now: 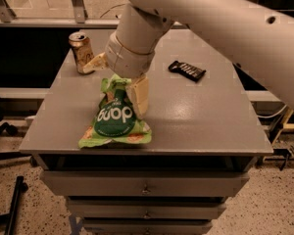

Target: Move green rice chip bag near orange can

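Note:
The green rice chip bag (115, 119) lies on the grey table (201, 116) near its front left, with the crumpled top end pointing to the back. The orange can (82, 53) stands upright at the table's back left corner, about a can's height to the left of the bag's top. My gripper (113, 89) hangs from the big white arm right over the bag's top end. One cream finger (139, 96) reaches down beside the bag's right side and the other finger (94, 63) points left toward the can. The fingers stand wide apart, so the gripper is open, and the wrist hides part of the bag's top.
A small flat black wrapped bar (186, 70) lies at the back right of the table. The table has drawers below its front edge (144, 187). A railing and dark floor lie behind the table. The white arm spans the upper right of the view.

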You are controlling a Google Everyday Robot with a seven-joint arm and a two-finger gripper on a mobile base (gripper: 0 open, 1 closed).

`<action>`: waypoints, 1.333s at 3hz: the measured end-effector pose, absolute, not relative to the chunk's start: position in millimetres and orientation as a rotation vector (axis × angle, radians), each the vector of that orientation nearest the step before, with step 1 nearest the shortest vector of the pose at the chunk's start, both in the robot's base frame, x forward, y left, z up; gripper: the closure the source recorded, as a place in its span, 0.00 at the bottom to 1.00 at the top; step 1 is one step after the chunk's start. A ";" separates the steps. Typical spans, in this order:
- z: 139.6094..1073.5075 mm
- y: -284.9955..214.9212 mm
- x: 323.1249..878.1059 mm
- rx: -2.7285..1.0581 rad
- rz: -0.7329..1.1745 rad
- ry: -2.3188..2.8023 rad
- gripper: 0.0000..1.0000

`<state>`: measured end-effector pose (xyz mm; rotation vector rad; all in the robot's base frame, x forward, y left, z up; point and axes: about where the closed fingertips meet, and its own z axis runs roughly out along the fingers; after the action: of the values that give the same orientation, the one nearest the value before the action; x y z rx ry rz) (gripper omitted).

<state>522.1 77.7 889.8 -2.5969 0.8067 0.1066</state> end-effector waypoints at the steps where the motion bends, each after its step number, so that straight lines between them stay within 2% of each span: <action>1: 876.0 72.1 519.3 -2.588 0.149 0.832 0.15; 2: 868.6 63.7 516.4 -2.582 0.153 0.861 0.44; 4: 877.5 47.7 526.8 -2.602 0.079 0.889 0.90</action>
<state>526.8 47.7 877.5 -2.6016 0.8895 0.0788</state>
